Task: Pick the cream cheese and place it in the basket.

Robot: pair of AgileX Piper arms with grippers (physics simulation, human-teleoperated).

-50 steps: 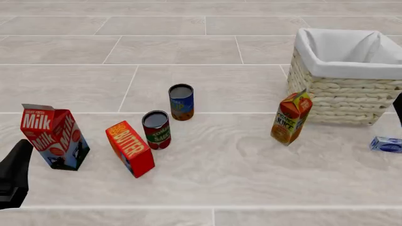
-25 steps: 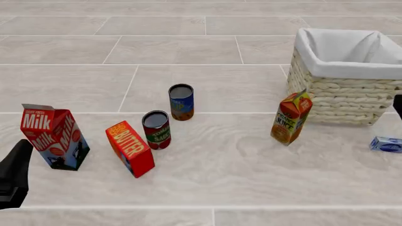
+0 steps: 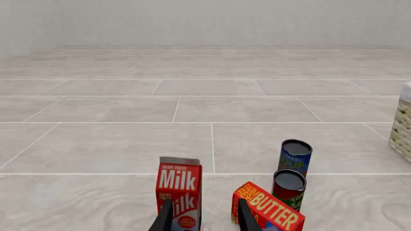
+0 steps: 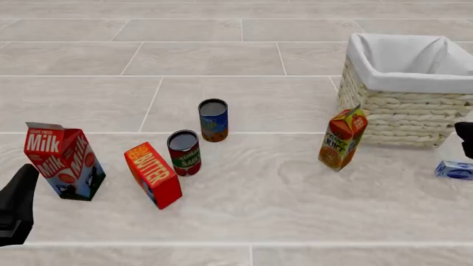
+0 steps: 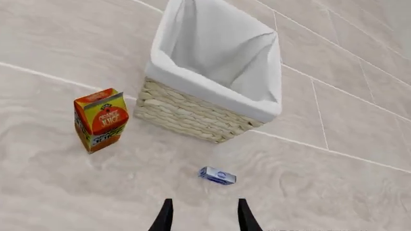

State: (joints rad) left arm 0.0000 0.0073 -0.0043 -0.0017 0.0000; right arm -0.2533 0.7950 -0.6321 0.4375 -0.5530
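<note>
Down at the front view's right edge, the cream cheese (image 4: 454, 169) lies flat on the table (image 4: 296, 194), just in front of the basket (image 4: 402, 119) and apart from it. From the right wrist view the cheese (image 5: 217, 175) has bare table all round it, with the basket (image 5: 192, 113) beyond and the juice carton (image 5: 99, 120) off to one side, upright and well clear of it. The right gripper (image 5: 203, 216) hangs above with its fingers spread apart and nothing between them; the cheese sits ahead of the fingertips, not between them. In the front view only a dark sliver of that arm (image 4: 466, 138) shows at the edge, so how high it hangs is hard to judge.

Farther left stand a blue can (image 4: 212, 119), a red-green can (image 4: 184, 152), a tilted butter box (image 4: 153, 174) and a milk carton (image 4: 63, 160), all well away from the cheese. The left gripper (image 3: 202, 219) is also spread and bare, pointing at the milk (image 3: 179, 192) and butter (image 3: 268, 209).
</note>
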